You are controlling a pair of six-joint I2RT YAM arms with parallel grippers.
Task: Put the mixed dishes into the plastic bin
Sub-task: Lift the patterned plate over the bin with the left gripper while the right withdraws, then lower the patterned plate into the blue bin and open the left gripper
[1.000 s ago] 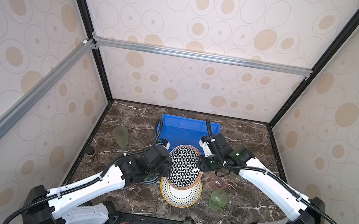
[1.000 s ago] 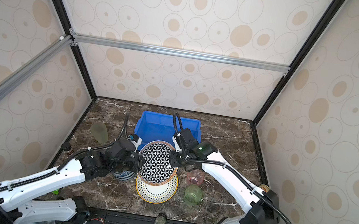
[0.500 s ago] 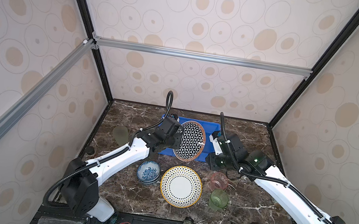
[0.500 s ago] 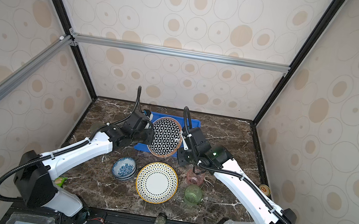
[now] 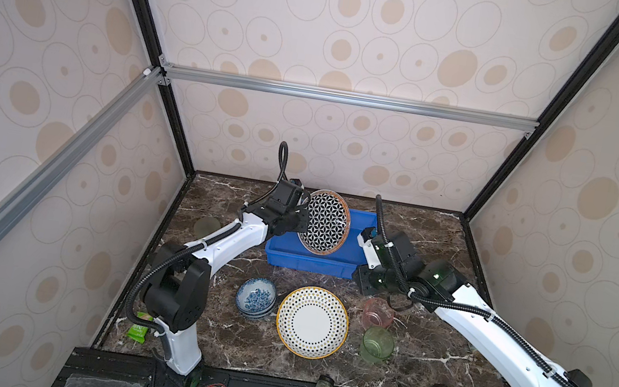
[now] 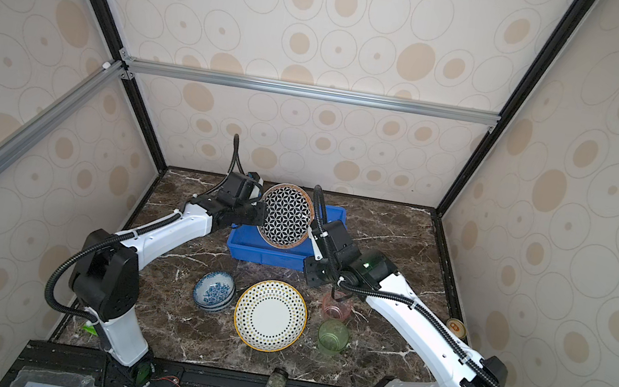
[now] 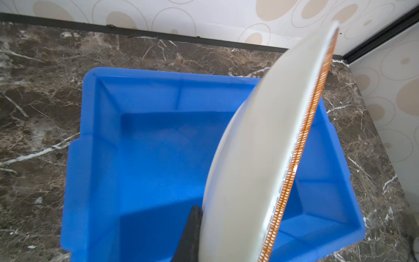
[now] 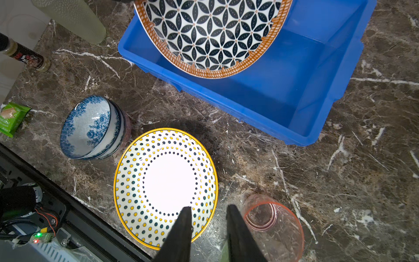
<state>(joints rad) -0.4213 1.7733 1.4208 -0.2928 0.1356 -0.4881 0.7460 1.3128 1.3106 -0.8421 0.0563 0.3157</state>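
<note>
Blue plastic bin [image 5: 308, 265] taken as landmark. Left gripper [image 5: 300, 219] clamped on rim of geometric plate [image 5: 326, 222]. Plate tilted nearly on edge, hanging over bin interior. Right gripper [image 8: 208, 229] just off bin's front right corner, jaws partly apart, holding nothing. Dotted plate [image 5: 312, 323], stacked floral bowls [image 5: 255, 299], pink cup [image 5: 377, 314] and green cup [image 5: 377, 345] on marble in front of bin, apart from it.

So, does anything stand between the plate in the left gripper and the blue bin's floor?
Nothing visible. The geometric plate, on edge in the left gripper, hangs over the blue bin; its floor is bare.
</note>
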